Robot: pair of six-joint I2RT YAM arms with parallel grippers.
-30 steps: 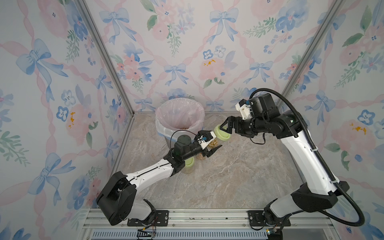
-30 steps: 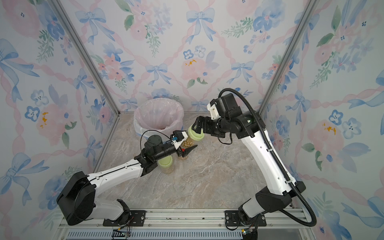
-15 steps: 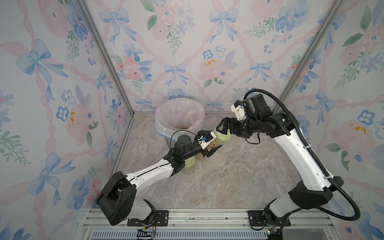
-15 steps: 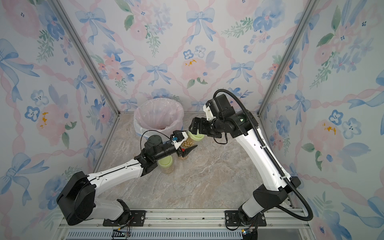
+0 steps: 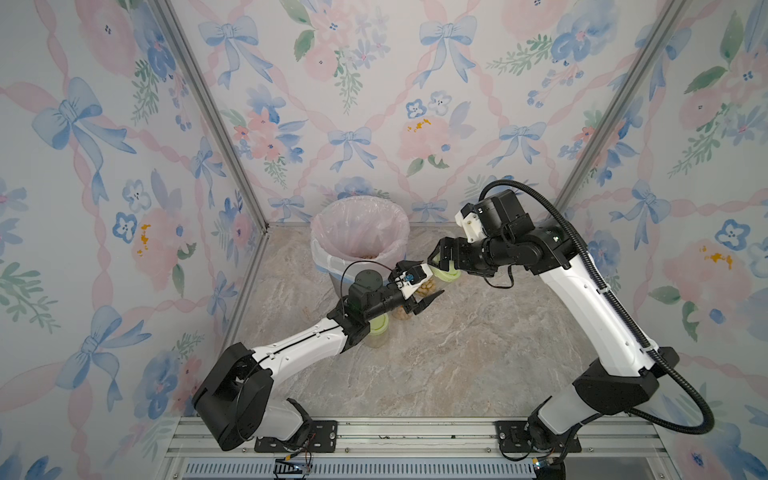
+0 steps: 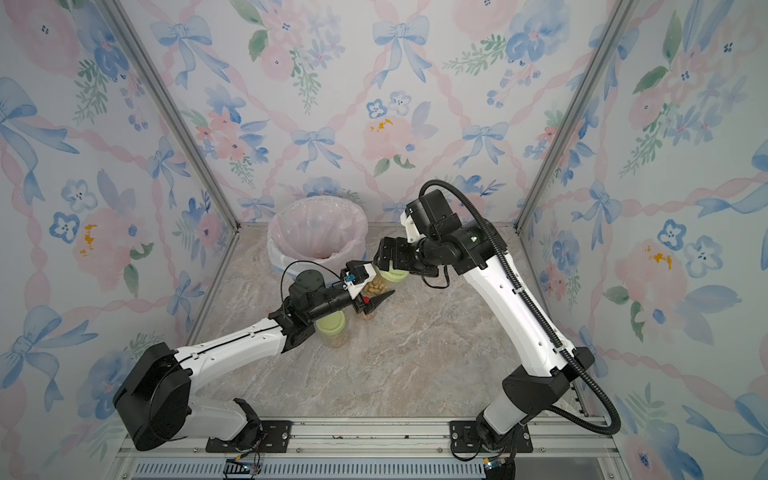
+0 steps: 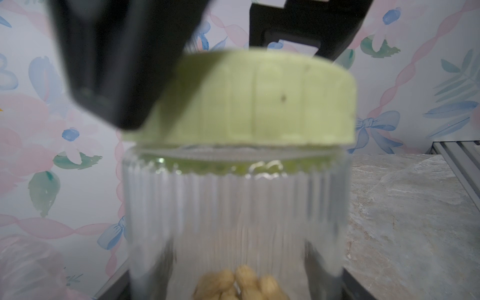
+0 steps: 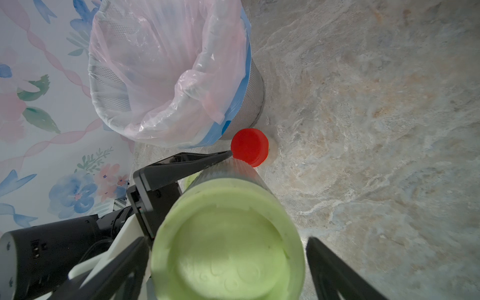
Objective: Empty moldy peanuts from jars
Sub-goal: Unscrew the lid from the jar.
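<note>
Marbled tabletop (image 5: pixel 478 365), nearest first: a green-lidded jar (image 5: pixel 376 332) stands closed under the left arm. Just beyond, the left gripper (image 5: pixel 428 286) clamps the raised jar (image 7: pixel 233 207), moldy peanuts (image 7: pixel 241 285) inside, while the right gripper (image 5: pixel 444 264) straddles its lid (image 8: pixel 228 241), jaws apart. Farther back, the red-lidded jar (image 8: pixel 249 146) stands beside the bin (image 8: pixel 255 98). All three lids are on, yet some peanuts already lie in the bin.
</note>
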